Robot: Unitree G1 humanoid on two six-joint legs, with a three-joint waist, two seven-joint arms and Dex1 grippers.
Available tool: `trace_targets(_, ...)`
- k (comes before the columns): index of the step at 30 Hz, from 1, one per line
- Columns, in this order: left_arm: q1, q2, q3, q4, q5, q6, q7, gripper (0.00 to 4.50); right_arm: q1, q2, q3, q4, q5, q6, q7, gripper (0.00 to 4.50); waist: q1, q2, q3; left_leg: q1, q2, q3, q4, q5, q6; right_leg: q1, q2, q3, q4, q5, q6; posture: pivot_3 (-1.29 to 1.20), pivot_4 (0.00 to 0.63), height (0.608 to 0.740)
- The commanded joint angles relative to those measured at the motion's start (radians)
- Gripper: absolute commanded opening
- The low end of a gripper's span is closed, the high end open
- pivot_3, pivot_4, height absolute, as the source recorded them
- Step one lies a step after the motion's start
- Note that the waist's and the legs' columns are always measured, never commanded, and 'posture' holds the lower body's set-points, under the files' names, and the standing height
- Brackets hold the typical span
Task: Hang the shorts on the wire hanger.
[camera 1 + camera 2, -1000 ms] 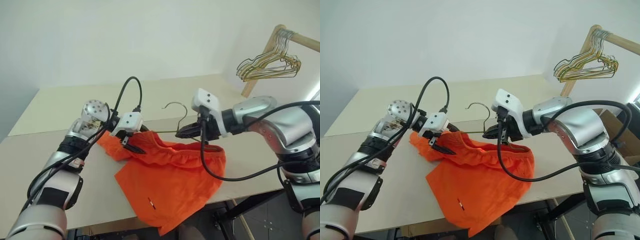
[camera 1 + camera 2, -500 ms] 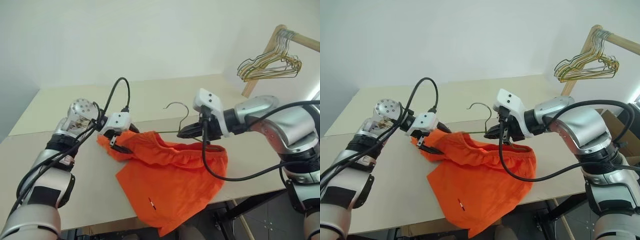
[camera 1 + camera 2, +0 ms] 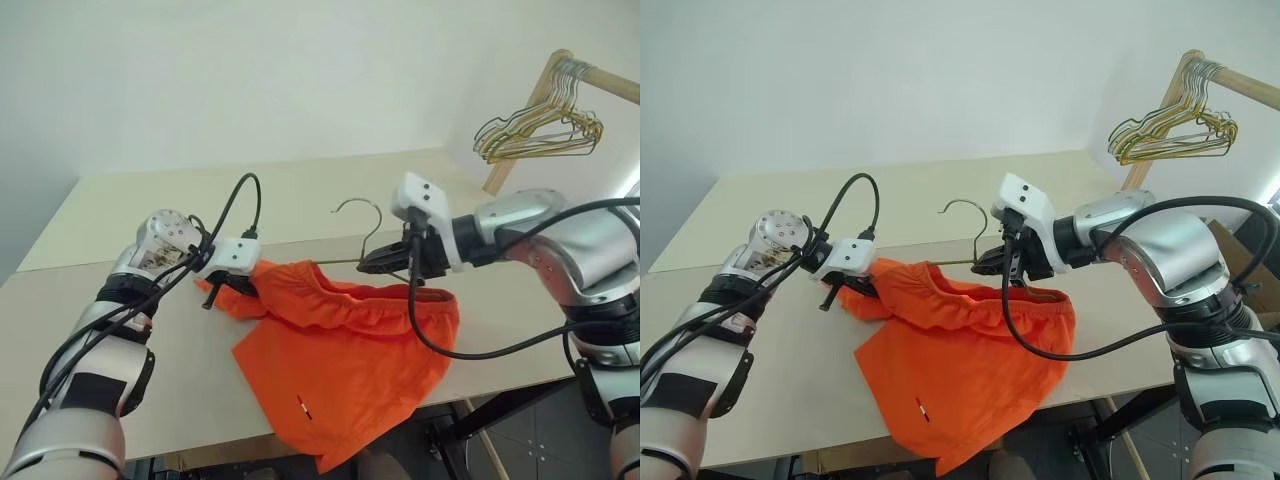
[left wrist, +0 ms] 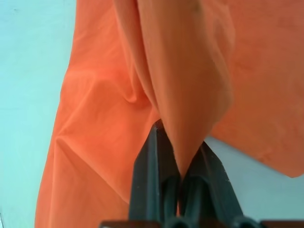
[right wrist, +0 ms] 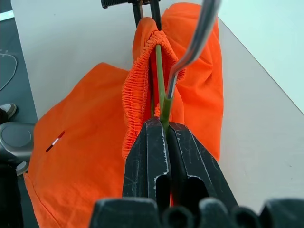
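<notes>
We see the left gripper pinching the left end of the shorts; the right gripper clamps the wire hanger, apparently inside the waistband.

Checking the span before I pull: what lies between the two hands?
In the left eye view the shorts, their gathered waistband strung along the wire hanger, span the stretch from the left hand to the right hand.

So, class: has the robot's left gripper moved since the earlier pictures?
Yes. The left gripper has shifted leftward and lower, away from the hanger's hook, which keeps its place. It is now shut on the shorts at their left edge.
</notes>
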Motion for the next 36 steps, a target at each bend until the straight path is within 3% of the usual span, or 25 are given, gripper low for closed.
trace_targets(1,-0.015,0.006,0.030,0.002,0.009,0.002,0.026,0.02,-0.037,-0.015,-0.053,-0.010,0.009,0.001,0.004,0.00,0.000,0.000,0.000,0.000,0.000,0.000,0.000,0.000,0.000,0.000,0.000,0.000,0.000,0.000,0.000,-0.15,0.000,0.740)
trace_targets(15,0.080,0.086,0.077,-0.018,0.004,0.065,0.068,0.02,-0.028,-0.041,-0.060,-0.010,0.018,0.006,0.014,0.00,-0.004,0.000,0.000,0.000,0.000,0.000,0.000,0.000,0.000,-0.001,0.000,0.000,0.000,0.000,0.000,-0.14,0.000,0.740)
trace_targets(32,0.256,0.121,0.100,-0.203,-0.037,0.171,0.056,0.02,-0.013,-0.059,-0.064,-0.018,0.030,0.013,0.014,0.00,-0.007,0.000,0.000,-0.001,0.001,0.000,-0.001,0.000,0.000,-0.002,-0.001,0.001,0.000,0.000,0.000,-0.16,0.000,0.740)
trace_targets(36,0.236,0.101,0.114,-0.206,-0.035,0.186,0.090,0.02,-0.013,-0.062,-0.062,-0.019,0.033,0.012,0.016,0.00,-0.005,0.000,0.000,-0.002,0.000,0.000,0.000,0.000,0.000,-0.003,-0.002,0.000,0.000,0.000,0.000,-0.15,0.000,0.740)
